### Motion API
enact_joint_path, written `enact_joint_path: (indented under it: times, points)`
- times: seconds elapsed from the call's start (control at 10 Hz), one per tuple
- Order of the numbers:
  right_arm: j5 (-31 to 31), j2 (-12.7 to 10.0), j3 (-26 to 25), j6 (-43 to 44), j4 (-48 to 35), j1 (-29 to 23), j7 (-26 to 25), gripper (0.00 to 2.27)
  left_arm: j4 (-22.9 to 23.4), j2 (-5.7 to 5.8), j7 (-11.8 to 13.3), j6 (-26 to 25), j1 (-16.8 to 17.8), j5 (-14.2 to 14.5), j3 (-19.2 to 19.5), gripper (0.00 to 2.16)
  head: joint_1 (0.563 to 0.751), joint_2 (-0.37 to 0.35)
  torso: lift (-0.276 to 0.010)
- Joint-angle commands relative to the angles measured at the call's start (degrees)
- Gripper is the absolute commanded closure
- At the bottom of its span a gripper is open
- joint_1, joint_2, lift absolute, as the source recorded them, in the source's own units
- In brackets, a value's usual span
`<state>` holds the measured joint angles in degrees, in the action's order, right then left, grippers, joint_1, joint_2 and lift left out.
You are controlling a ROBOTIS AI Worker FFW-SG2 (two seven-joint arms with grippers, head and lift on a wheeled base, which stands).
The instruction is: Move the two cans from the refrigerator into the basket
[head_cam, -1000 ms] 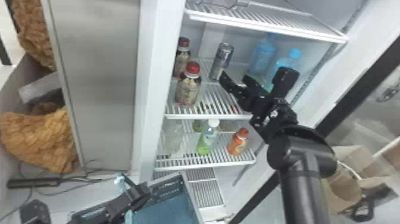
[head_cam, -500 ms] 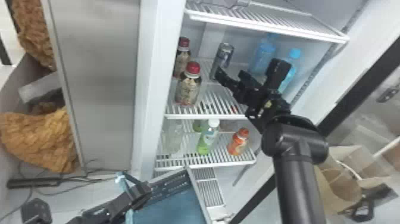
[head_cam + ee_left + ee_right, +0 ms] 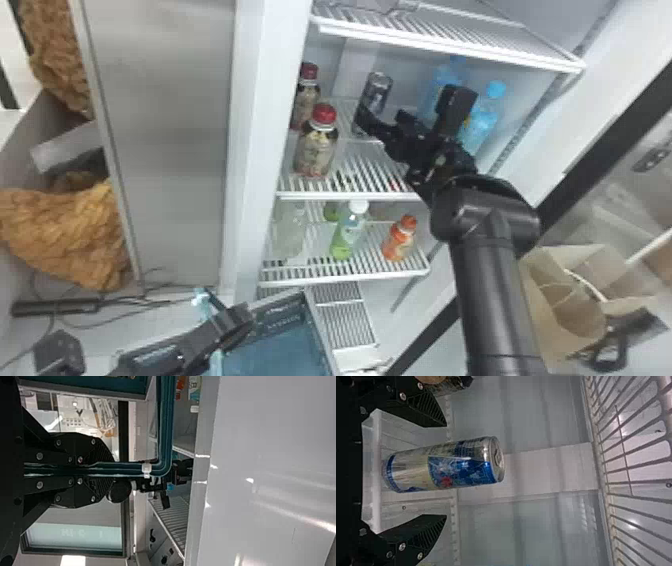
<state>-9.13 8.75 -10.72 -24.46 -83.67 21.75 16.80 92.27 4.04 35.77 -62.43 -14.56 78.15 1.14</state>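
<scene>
Can [image 3: 415, 471] upright on the fridge shelf [image 3: 350, 195] lines up between my wide-open, empty right gripper's [image 3: 446, 471] fingers as I edge nearer, readying the first grasp, while my left gripper [image 3: 113, 469] clamps the basket [image 3: 165, 423]

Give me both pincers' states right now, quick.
Left pincer: closed, holding the basket by its handle.
Right pincer: open, holding nothing; a finger on either side of the can, with a gap on both sides.
</scene>
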Motion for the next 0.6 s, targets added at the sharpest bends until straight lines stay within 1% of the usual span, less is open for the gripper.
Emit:
enact_joint_path:
  times: [0.0, 0.5]
  points:
    - [0.22, 0.13, 0.78, 0.00, 2.32, 1.74, -0.10, 0.24, -0.09, 0.00, 0.01, 0.00, 0.08, 0.00, 0.00, 1.19, 0.695, -0.339, -0.031]
    - [1.36, 0.57, 2.03, 0.00, 7.81, 5.96, -0.80, 0.23, -0.24, 0.00, -0.17, 0.00, 0.64, -0.12, -0.11, 1.19, 0.692, -0.330, -0.031]
